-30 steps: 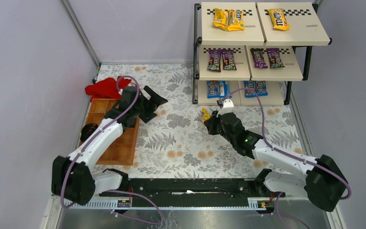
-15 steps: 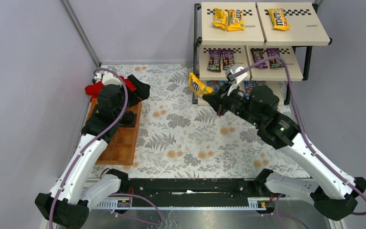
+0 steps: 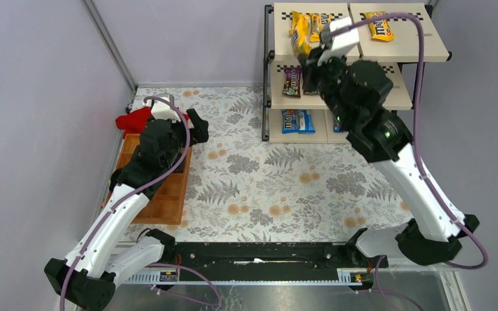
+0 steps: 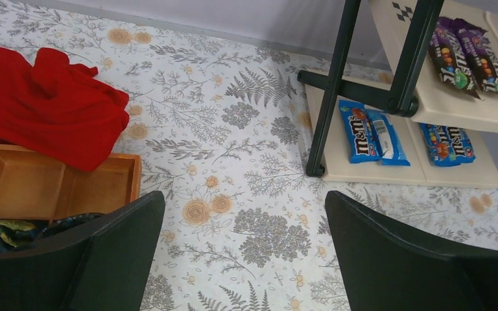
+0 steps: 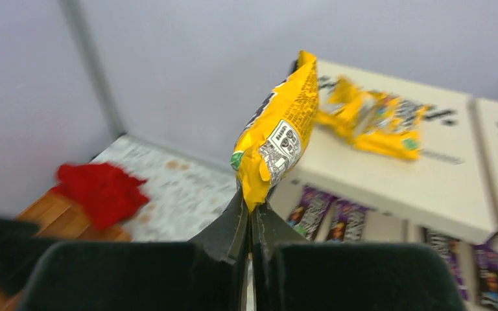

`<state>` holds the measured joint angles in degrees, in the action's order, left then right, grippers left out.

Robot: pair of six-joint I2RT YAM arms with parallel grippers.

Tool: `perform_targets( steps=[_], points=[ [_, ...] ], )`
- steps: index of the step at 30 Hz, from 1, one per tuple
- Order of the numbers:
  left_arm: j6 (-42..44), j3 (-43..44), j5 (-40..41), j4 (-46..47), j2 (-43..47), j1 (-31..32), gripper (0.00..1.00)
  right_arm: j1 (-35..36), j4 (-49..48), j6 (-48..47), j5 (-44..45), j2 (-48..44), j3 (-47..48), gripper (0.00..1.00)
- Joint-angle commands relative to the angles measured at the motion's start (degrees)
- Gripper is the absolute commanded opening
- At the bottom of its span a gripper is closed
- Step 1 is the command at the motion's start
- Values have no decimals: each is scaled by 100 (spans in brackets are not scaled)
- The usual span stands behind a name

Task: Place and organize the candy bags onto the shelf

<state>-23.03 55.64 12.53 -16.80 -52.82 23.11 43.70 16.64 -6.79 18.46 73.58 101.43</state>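
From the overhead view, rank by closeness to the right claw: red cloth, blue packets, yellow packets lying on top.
1. Yellow candy bags, top tier, right beside the right gripper and its held yellow bag.
2. Blue candy bags, bottom tier, below it.
3. Red cloth, far left across the table.

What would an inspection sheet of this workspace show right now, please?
Surface: floral mat covers the table.
Job's things: shelf carries yellow bags on the top tier, purple-brown bags on the middle tier and blue bags at the bottom; a held bag, also yellow, stands upright near the top tier.
Clutter: red cloth at the far end of the wooden tray.
Pincers: left pincer open and empty above the mat; right pincer shut on the held bag.
Cables: purple cable along each arm; no snag seen.
Surroundings: plain pale walls; nothing else seen.
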Motion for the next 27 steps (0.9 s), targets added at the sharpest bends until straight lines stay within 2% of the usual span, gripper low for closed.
perform_targets(
  steps=[1, 5, 9, 15, 19, 27],
  points=[
    [371, -73, 449, 339, 80, 148, 99, -813, -136, -260, 691, 669, 1151, 0],
    [434, -135, 558, 369, 63, 334, 99, -1829, 206, 132, 360, 1256, 2075, 0],
    [481, -165, 661, 400, 53, 545, 99, -2746, 305, 535, -91, 1529, 2596, 0],
    [579, -191, 823, 423, 98, 854, 99, -4427, 385, 1826, -1769, 1868, 2944, 0],
    [597, -215, 812, 440, 152, 958, 99, -5373, 14, 2768, -2807, 2003, 2763, 0],
    [580, -255, 779, 449, 233, 989, 99, -6437, -1012, 4488, -4060, 2443, 2410, 0]
  ],
)
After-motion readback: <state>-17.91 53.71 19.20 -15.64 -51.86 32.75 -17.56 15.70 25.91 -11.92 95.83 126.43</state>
